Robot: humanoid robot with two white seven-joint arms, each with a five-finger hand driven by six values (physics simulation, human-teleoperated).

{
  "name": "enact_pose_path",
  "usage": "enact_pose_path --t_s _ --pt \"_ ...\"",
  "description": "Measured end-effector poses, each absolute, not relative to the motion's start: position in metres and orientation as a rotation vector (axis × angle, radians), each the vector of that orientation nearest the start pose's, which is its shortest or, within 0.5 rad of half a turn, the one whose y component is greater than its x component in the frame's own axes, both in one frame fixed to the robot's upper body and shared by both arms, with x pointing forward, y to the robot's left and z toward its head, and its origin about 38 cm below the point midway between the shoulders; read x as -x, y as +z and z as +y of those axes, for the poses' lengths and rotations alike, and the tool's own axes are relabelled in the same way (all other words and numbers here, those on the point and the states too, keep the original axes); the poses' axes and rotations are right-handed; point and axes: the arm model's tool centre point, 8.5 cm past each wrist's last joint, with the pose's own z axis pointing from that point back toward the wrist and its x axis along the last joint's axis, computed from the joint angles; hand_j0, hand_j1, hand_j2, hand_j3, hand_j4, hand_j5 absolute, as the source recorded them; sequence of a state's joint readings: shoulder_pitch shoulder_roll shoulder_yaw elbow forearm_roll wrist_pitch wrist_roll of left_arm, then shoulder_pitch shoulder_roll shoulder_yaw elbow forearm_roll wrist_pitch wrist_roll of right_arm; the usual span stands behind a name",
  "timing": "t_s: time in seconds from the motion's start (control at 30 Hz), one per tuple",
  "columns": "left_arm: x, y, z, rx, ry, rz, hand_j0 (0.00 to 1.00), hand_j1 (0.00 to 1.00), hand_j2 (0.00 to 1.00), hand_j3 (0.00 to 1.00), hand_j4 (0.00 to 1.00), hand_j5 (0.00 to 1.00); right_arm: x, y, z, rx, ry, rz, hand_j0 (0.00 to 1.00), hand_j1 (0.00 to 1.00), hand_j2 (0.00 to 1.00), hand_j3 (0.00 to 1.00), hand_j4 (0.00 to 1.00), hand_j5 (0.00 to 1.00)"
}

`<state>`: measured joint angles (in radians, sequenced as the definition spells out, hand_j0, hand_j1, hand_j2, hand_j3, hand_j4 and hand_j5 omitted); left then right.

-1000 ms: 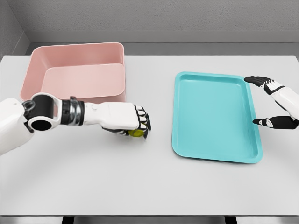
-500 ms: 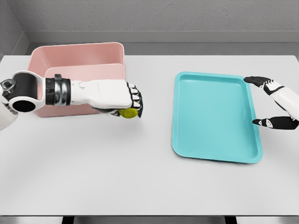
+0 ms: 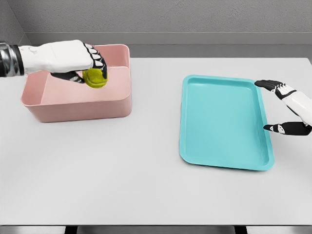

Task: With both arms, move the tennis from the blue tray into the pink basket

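My left hand (image 3: 87,66) hangs over the pink basket (image 3: 114,105), its fingers curled on the yellow-green tennis ball (image 3: 95,78). The ball shows below the palm, above the basket's inside near its right half. The blue tray (image 3: 222,122) lies to the right on the white table with nothing on it. My right hand (image 3: 282,107) stays at the tray's right edge, fingers spread and holding nothing.
The white table (image 3: 122,175) runs wide in front of the basket and tray. A grey wall stands behind the table's far edge.
The left arm has lifted the ball from the table in front of the basket and carried it up and left over the basket. The right hand has not moved.
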<state>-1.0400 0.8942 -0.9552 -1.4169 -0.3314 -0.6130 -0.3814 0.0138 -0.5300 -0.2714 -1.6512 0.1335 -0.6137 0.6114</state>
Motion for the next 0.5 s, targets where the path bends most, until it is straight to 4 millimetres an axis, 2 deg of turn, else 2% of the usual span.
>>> enact_pose_path --t_s 0.03,0.07,0.17,0.37,0.5 --pt "-0.469 0.303 0.293 0.750 2.874 1.972 0.71 0.71 0.71 0.71 0.71 0.71 -0.333 0.197 -0.389 0.383 1.282 -1.808 1.00 1.00 1.00 1.00 1.00 1.00" --pt "-0.472 0.304 0.301 0.776 2.884 1.988 1.00 1.00 1.00 1.00 1.00 1.00 -0.332 0.197 -0.389 0.382 1.282 -1.807 1.00 1.00 1.00 1.00 1.00 1.00" --pt "-0.475 0.303 0.311 0.805 2.897 2.016 1.00 1.00 1.00 1.00 1.00 1.00 -0.332 0.197 -0.389 0.382 1.282 -1.807 1.00 1.00 1.00 1.00 1.00 1.00" --pt "-0.474 0.297 0.315 0.794 2.913 2.031 1.00 1.00 1.00 1.00 1.00 1.00 -0.332 0.197 -0.389 0.382 1.281 -1.805 1.00 1.00 1.00 1.00 1.00 1.00" --pt "-0.464 0.279 0.329 0.759 2.975 2.033 1.00 1.00 1.00 1.00 1.00 1.00 -0.332 0.196 -0.390 0.381 1.280 -1.804 1.00 1.00 1.00 1.00 1.00 1.00"
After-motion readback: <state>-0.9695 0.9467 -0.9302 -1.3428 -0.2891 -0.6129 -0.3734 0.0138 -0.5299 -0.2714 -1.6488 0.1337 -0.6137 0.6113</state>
